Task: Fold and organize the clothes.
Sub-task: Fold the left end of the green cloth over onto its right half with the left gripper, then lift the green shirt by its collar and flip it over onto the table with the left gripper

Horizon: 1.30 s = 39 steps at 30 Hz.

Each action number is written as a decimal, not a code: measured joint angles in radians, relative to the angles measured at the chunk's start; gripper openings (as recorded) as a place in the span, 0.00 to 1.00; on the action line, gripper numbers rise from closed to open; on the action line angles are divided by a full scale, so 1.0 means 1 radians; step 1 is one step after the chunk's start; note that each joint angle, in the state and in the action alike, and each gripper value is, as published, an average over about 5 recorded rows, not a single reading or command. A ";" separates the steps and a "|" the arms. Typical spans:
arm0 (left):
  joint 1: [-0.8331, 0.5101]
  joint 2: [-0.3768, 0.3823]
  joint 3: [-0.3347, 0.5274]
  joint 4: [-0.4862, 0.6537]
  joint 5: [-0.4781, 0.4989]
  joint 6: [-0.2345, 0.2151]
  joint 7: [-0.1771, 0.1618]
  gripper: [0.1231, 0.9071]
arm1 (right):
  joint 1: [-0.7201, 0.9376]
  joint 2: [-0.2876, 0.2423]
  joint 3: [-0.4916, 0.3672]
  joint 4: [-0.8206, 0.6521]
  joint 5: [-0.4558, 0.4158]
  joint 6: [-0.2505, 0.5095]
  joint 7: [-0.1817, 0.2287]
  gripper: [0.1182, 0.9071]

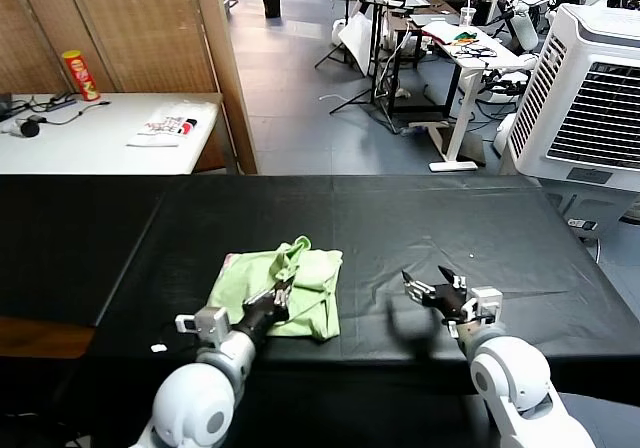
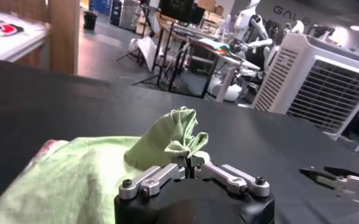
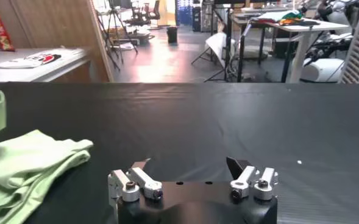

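The clothes are one pale lime-green shirt (image 1: pixel 305 298) lying folded in a rough square on the black table (image 1: pixel 450 228), a little left of the middle. A pinkish edge shows at its far left corner. My left gripper (image 1: pixel 283 290) is over the shirt's middle, shut on a pinched-up fold of the fabric (image 2: pixel 179 131), which rises in a peak above the closed fingertips (image 2: pixel 190 163). My right gripper (image 1: pixel 425 286) hovers open over bare table to the right of the shirt and apart from it. In the right wrist view its fingers (image 3: pixel 188 165) hold nothing, and the shirt (image 3: pixel 27 161) lies off to the side.
A small white scrap (image 1: pixel 158 348) lies near the table's front left edge. Behind the table stand a white desk (image 1: pixel 100 143) with a red can (image 1: pixel 80 75), a wooden partition (image 1: pixel 150 28) and a large white air cooler (image 1: pixel 590 88) at the right.
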 joint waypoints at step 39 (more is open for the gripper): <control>0.093 -0.019 -0.242 0.070 0.103 -0.170 0.144 0.86 | 0.254 0.045 -0.379 -0.214 -0.359 0.054 -0.117 0.86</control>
